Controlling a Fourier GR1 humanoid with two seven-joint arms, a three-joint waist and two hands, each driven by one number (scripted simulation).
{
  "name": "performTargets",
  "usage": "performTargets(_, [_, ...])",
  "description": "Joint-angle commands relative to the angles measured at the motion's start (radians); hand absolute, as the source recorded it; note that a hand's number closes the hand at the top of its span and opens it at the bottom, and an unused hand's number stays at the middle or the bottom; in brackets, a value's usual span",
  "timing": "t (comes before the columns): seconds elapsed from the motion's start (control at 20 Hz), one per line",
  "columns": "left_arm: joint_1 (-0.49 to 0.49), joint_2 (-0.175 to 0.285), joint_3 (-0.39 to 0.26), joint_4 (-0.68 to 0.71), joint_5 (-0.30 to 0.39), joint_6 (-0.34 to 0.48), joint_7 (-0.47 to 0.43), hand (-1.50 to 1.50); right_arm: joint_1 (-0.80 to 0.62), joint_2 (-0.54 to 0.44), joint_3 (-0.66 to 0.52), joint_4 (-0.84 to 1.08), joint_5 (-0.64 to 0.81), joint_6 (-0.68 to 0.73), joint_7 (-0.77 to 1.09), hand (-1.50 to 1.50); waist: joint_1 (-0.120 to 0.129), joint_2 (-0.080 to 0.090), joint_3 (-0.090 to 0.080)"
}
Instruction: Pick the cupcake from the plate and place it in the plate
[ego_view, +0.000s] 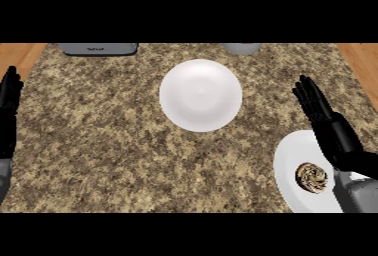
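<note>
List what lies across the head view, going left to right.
In order: left robot hand → grey box at the far edge → empty plate → second plate, carrying the cupcake.

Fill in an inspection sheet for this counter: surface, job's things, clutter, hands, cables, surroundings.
surface: speckled brown stone counter, nothing spilt.
job's things: round brown cupcake on the white round near-right plate; white round centre plate holds nothing.
clutter: grey boxy appliance and grey rounded vessel at the far edge.
hands: black left hand open, resting at the left edge; black right hand open by the cupcake's plate, holding nothing.
cables: nothing seen.
surroundings: wooden floor beyond the far corners.
</note>
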Motion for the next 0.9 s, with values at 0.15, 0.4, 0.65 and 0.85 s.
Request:
performTargets(0.15, [-0.037, -0.047, -0.040, -0.157, 0.081, -0.137, 0.055, 0.00, -0.077, 0.119, 0.145, -0.012, 0.118, -0.035, 0.051, 1.50, 0.028, 0.022, 0.004])
performTargets(0.4, [-0.075, -0.105, -0.085, -0.124, 0.120, -0.172, 0.062, 0.00, -0.071, -0.169, 0.215, 0.158, 0.551, -0.155, 0.174, 1.50, 0.001, 0.025, -0.011])
performTargets(0.65, [-0.095, -0.099, -0.051, -0.140, 0.180, -0.220, 0.105, 0.00, 0.152, 0.232, 0.198, 0.170, 0.467, -0.509, 0.022, -1.50, -0.010, 0.024, 0.006])
performTargets(0.85, [-0.092, -0.097, -0.041, -0.154, 0.171, -0.234, 0.131, 0.00, 0.244, 0.264, 0.154, 0.120, 0.382, -0.514, -0.195, -1.50, -0.003, 0.023, 0.005])
